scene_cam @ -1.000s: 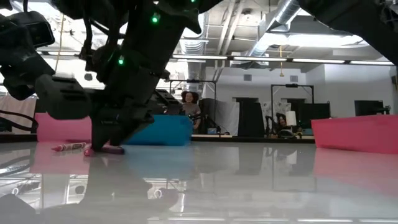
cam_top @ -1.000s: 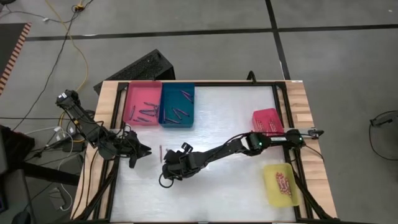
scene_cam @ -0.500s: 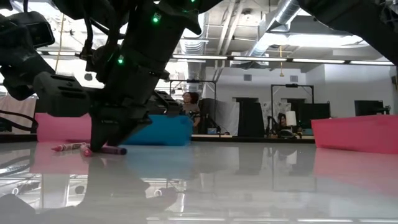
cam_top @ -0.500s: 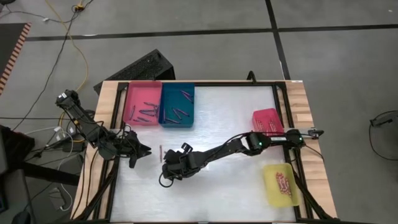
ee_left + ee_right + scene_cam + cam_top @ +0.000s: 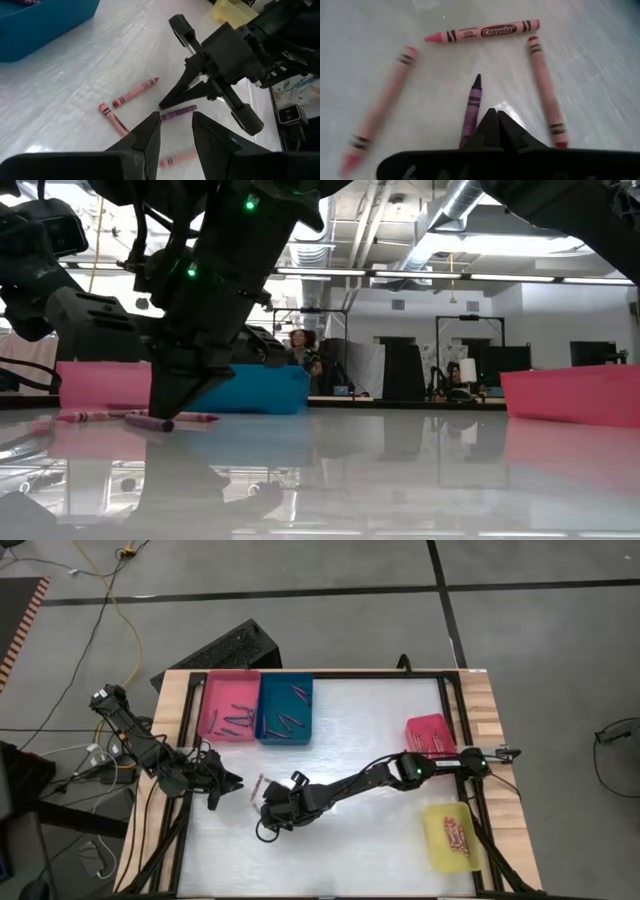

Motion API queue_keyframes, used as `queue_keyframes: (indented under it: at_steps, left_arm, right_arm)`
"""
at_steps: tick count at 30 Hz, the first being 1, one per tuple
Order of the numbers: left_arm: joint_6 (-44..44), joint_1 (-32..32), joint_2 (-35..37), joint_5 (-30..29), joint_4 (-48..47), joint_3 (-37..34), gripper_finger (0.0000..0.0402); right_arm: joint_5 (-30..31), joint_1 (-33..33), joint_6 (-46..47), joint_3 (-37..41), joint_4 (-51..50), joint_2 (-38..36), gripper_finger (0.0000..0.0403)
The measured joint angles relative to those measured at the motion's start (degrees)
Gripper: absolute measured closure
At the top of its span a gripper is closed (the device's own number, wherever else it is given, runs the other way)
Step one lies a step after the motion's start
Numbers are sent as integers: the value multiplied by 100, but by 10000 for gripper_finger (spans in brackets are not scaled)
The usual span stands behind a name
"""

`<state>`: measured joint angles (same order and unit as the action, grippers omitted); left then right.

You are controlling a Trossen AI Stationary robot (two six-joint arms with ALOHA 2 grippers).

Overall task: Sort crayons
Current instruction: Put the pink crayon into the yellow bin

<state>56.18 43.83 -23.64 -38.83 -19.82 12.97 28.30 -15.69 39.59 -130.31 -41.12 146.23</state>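
A purple crayon [image 5: 471,102] lies flat on the white table among three pink crayons [image 5: 482,31], [image 5: 545,90], [image 5: 380,105]. My right gripper [image 5: 492,119] is shut, its tips meeting at the purple crayon's blunt end. The left wrist view also shows this gripper [image 5: 160,106] right over that crayon [image 5: 179,112]. My left gripper [image 5: 175,135] waits open at the table's left [image 5: 236,783], pointing at the same crayons with nothing between its fingers. My right gripper comes slanting down from the table's right, its shut fingertips [image 5: 163,413] at the purple crayon's blunt end [image 5: 466,131]. A finger hides that end, so I cannot tell whether they touch. The crayon lies flat on the table, not pinched.
At the far left stand a pink tray [image 5: 212,705] and a blue tray [image 5: 268,710], both with crayons inside. A red tray [image 5: 430,730] and a yellow tray [image 5: 440,830] sit at the right. People sit in the room behind [image 5: 300,345].
My right gripper has shut its fingers down at the table. The purple crayon that lay between them has slid and turned a little on the table and still lies flat. More of the pink crayons behind it now shows in the low view.
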Motion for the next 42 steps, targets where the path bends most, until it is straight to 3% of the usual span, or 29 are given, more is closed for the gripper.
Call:
queue_keyframes:
  at_steps: [16,19,22,27,32,37,42]
  left_arm:
    - [9,0,0,115,0,0,300]
    - [-92,0,-33,495,16,-1,300]
    - [-313,4,-268,1345,156,0,300]
    - [-239,145,-1247,1897,528,15,318]
    - [554,297,-2673,2296,460,353,375]
    - [1327,517,-4076,2367,106,1166,400]
    - [2059,666,-5410,2994,-1213,2393,401]
  right_arm:
    - [-15,-15,-485,-260,-105,-108,401]
    - [1,-76,-645,-473,-177,-137,401]
    - [1,-165,-712,-438,-234,-296,401]
    - [44,-322,-844,-452,-407,-719,401]
    - [287,-529,-960,-449,-719,-1141,401]
    - [789,-729,-1142,-447,-846,-1597,401]
    - [1337,-906,-1311,-447,-947,-1876,401]
